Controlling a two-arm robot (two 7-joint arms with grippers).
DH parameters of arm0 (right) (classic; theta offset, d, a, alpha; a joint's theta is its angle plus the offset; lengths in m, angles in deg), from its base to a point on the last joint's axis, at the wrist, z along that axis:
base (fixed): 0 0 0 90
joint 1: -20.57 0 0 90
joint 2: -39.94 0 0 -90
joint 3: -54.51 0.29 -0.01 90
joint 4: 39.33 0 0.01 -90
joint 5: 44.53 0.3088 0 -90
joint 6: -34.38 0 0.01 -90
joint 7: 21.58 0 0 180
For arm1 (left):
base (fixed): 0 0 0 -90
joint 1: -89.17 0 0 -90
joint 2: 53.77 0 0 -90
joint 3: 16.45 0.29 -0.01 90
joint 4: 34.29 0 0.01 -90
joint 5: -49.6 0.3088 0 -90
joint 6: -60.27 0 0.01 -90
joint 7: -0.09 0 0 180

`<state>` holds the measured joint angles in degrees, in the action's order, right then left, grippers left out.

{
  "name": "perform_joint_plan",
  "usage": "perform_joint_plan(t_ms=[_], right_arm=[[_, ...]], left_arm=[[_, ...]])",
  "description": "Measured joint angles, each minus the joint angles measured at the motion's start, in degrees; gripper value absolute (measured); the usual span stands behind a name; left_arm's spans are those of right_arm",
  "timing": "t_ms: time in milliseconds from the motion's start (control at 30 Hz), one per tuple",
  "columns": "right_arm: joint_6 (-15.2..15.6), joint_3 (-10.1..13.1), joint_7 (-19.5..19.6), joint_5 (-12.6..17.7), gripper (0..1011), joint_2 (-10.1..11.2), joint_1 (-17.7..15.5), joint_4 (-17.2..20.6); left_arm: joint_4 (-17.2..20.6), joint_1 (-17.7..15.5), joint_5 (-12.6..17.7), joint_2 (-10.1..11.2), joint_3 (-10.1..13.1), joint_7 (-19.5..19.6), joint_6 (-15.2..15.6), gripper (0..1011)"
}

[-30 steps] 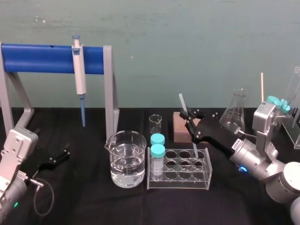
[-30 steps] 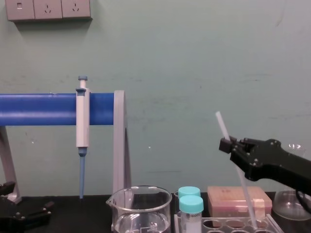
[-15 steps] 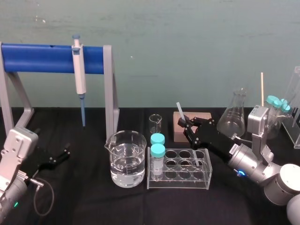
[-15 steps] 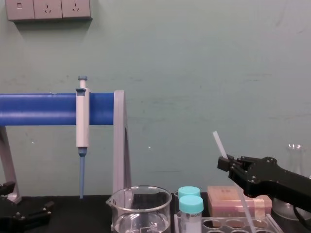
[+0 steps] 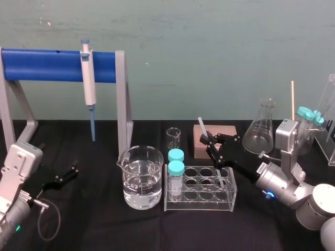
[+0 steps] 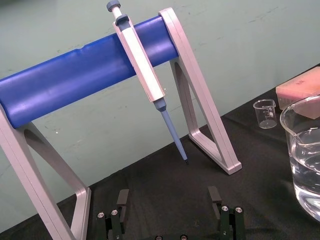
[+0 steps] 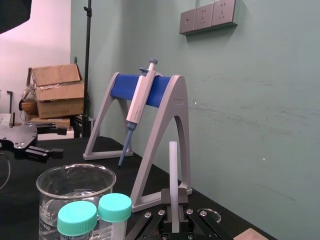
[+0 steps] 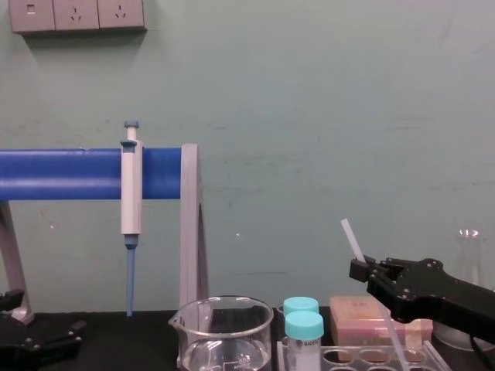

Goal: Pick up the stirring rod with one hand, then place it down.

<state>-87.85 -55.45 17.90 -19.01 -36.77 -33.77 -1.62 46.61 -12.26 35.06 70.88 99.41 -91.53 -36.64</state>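
Stirring rod (image 5: pixel 202 127): thin, straight, translucent, top leaning toward 11 o'clock, lower end inside the clear plastic rack (image 5: pixel 199 203). Black right gripper (image 5: pixel 211 143), arm extended low, clamps it in its upper part. Left gripper (image 5: pixel 64 176) is parked at 9 o'clock, fingers spread.

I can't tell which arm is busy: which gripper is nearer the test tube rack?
Right. The right gripper holds the stirring rod just above the rack; the left gripper sits far off to its left.

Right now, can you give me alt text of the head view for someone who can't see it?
The right tool grips the stirring rod, tilted, its lower end dipping into a clear tube rack. A beaker of water stands left of the rack; the left tool rests open at far left.
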Motion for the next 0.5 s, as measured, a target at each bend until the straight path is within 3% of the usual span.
perform_joint_plan(t_ms=[500], right_arm=[[0.1, 0.0, 0.0, -0.1, 71, 0.0, 0.0, 0.0]], left_arm=[[0.0, 0.0, 0.0, 0.0, 0.0, 0.0, 0.0, 1000]])
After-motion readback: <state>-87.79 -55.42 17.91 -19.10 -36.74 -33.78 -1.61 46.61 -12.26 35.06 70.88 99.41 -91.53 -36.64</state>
